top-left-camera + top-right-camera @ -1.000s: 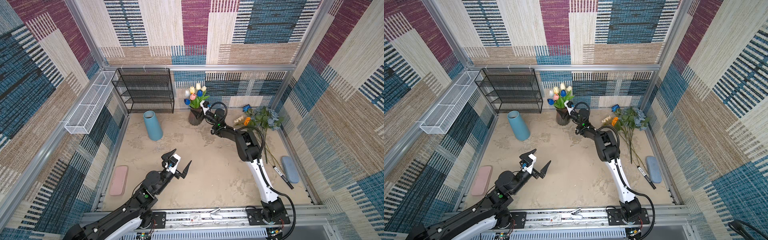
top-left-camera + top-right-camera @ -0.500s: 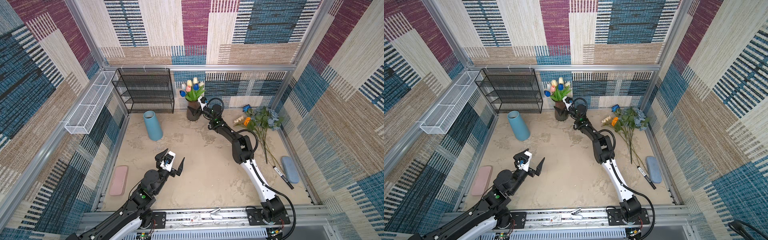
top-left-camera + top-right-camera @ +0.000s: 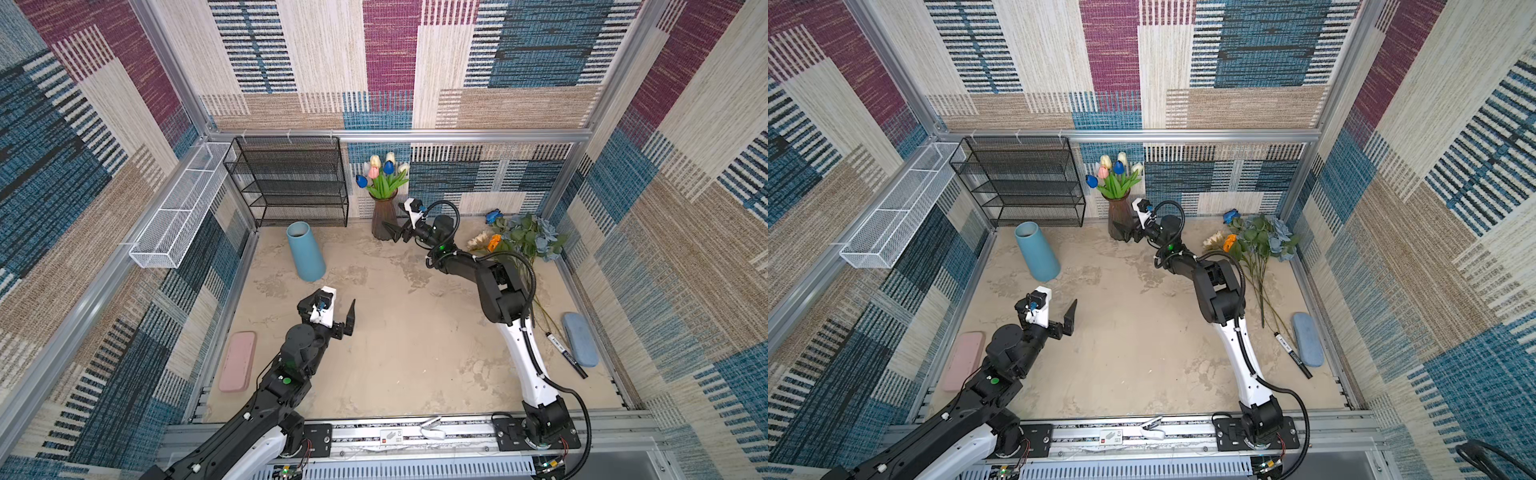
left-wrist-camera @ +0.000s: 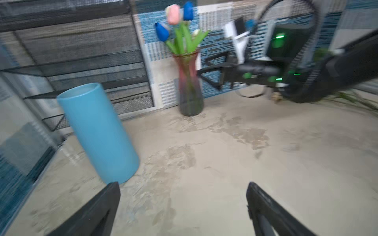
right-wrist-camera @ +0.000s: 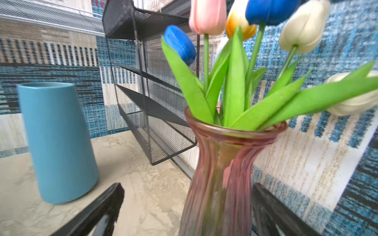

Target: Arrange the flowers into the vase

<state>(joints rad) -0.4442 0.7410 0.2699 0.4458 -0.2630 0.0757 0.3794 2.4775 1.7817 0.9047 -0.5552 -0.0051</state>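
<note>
A pink glass vase stands by the back wall and holds several tulips, blue, pink and cream. My right gripper is open, and the vase's body stands between its spread fingers, closer to one finger. More flowers lie at the back right: dusty-blue roses, a bright blue rose, an orange bloom. My left gripper hovers open and empty over mid-table.
A blue cylinder vase stands left of the glass one. Behind it are a black mesh shelf and a white wire basket. A pink case lies left; a blue case and a marker lie right.
The vase of tulips has moved a little back and left toward the wall. The right gripper has opened around it. The left gripper has drawn slightly back and left.
</note>
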